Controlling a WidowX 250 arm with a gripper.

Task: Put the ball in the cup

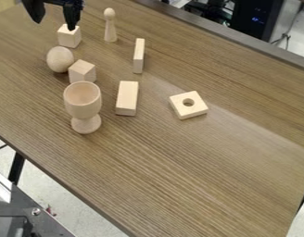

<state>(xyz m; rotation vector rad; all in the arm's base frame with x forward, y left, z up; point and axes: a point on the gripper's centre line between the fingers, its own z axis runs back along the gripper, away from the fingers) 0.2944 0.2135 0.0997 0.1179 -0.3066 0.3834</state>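
Grasping the ball (pixel 60 59) seems the step in hand: it rests on the desk (pixel 198 159) in front of the wide-spread gripper (pixel 53 15), the cup (pixel 84 105) farther out. Next, straddle it, avoiding the adjacent cube (pixel 82 72).

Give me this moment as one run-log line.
gripper: open, upper left | ball: on table | cup: upright, empty

pincer (pixel 54 25): top cut off | nearer cube (pixel 82 71): base partly behind cup (pixel 83 107) | table (pixel 179 162): cut by 4 edges
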